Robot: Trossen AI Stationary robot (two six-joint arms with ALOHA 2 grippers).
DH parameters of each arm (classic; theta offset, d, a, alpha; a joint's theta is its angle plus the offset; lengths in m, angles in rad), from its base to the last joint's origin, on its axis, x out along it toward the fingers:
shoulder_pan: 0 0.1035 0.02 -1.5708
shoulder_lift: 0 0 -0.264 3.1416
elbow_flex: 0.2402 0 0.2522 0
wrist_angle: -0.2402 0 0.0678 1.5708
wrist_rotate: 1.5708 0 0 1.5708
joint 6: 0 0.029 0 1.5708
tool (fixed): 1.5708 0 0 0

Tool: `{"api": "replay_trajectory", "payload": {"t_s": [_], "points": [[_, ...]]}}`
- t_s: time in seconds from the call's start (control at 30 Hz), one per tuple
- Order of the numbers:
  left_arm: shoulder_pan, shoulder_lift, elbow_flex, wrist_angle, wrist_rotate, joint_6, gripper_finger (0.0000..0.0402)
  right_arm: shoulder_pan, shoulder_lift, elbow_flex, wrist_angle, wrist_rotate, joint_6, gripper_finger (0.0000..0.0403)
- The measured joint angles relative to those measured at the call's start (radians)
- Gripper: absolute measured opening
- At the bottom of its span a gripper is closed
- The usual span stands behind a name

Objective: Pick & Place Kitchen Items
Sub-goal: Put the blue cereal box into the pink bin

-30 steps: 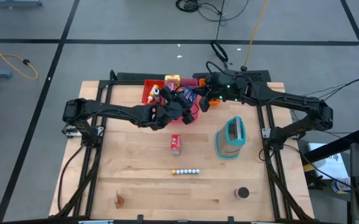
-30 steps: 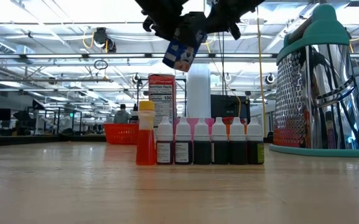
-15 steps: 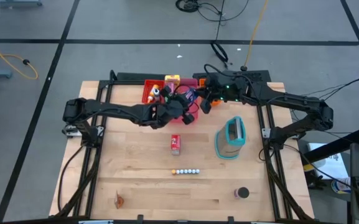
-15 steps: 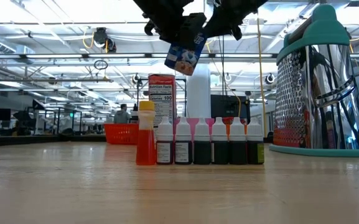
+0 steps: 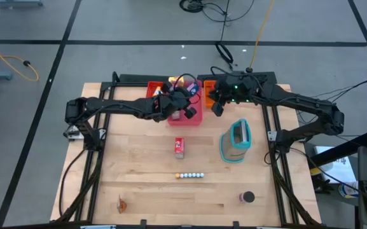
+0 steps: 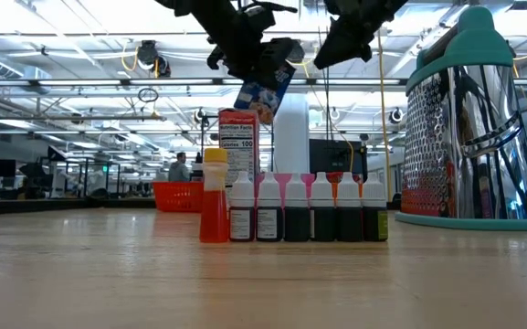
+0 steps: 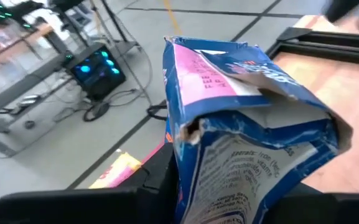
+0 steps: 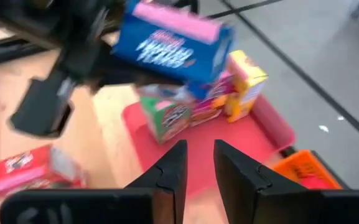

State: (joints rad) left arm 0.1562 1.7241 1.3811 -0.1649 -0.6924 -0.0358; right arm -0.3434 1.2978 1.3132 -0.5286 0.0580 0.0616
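The wooden surface (image 5: pixel 138 165) sits on a grey floor crossed with dark tape lines. Looking level across it, I see a long hall of ceiling lights and benches, with a red basket (image 6: pixel 176 195) and a person (image 6: pixel 180 167) far back, too small to make out.

Both arms reach to the back edge. From table height their bodies are cut off above, so only the claws hang into view.

The teal-and-white grater (image 5: pixel 235 141) stands right of centre. Seen level, its right side runs out of frame.

At the back lie a red tray (image 5: pixel 154 89), a pink tray (image 5: pixel 196 119) and an orange tray (image 5: pixel 206 84), all partly hidden under the claws.

The left claw (image 5: pixel 180 102) hangs above the trays, clamped on a blue box (image 7: pixel 247 137), tilted and torn at its top. The box blocks most of that wrist camera.

The right claw (image 8: pixel 199 146) is just beside it, over the trays. Its fingers are narrowly apart with nothing between them. Past them I see a green box (image 8: pixel 167 115) and a yellow box (image 8: pixel 244 81) on the tray, blurred.

A red box (image 5: pixel 179 147) stands mid-surface. In front of it is a row of tiny bottles (image 6: pixel 309 215), which shows only as pale dots from above. A dark round can (image 5: pixel 247 198) sits near the front right.
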Motion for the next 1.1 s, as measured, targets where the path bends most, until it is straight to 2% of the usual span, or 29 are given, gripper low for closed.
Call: {"api": "replay_trajectory", "payload": {"t_s": [0.17,0.37,0.7,0.77,1.1], "points": [[0.069,0.002,0.0,0.012,0.145,-0.02,0.0129,-0.004,-0.023,0.0,-0.077,-0.005,0.001,0.0074],[0.152,0.035,0.002,0.105,0.318,0.022,0.0134,0.014,-0.033,-0.003,-0.129,-0.006,0.004,0.0075],[0.261,0.156,-0.001,0.238,0.605,0.049,0.0135,0.053,-0.042,-0.105,-0.058,-0.007,0.005,0.0075],[0.271,0.183,0.001,0.286,0.619,0.041,0.0136,0.058,-0.046,-0.13,-0.024,-0.007,0.01,0.0075],[0.31,0.27,-0.001,0.293,0.623,-0.027,0.0136,0.088,-0.066,-0.236,0.123,-0.009,0.012,0.0075]]}}
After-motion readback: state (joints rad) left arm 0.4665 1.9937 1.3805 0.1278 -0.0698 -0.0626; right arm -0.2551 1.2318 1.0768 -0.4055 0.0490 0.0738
